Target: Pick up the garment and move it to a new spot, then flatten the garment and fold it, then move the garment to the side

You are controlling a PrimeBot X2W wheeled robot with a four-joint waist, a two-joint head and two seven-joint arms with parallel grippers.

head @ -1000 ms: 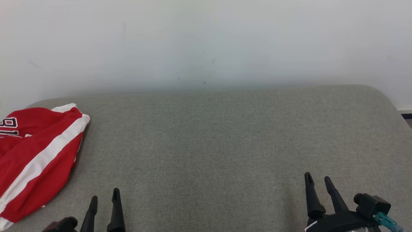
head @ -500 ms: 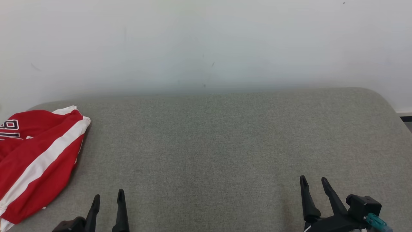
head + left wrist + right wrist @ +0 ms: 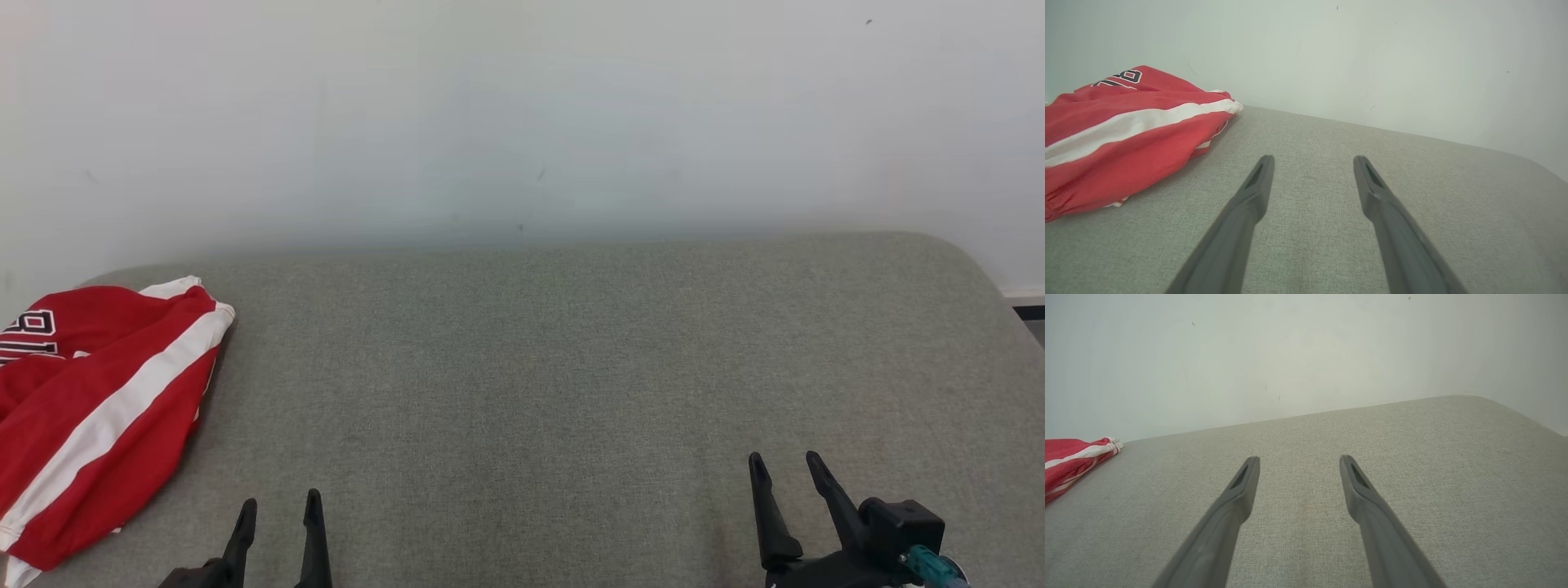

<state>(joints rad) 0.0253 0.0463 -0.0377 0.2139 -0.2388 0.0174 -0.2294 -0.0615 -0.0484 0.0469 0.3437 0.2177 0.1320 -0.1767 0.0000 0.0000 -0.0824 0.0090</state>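
The garment (image 3: 90,408) is red with a broad white stripe and dark lettering, folded into a bundle at the left edge of the grey surface (image 3: 531,367). It also lies at the left in the left wrist view (image 3: 1122,134) and at the far left in the right wrist view (image 3: 1073,457). My left gripper (image 3: 279,508) is open at the lower left, a short way right of the garment and apart from it. Over at the lower right, my right gripper (image 3: 785,465) is open with nothing between its fingers. In each wrist view the two dark fingers (image 3: 1249,196) (image 3: 1237,494) are spread over bare fabric.
A plain pale wall (image 3: 522,122) rises right behind the grey padded surface. The surface's rounded right corner (image 3: 971,261) drops off to a strip of floor at the far right.
The whole head view has slid down a little, so the camera has moved. Both grippers sit slightly lower in the picture and the right one a bit further left. The garment lies as before.
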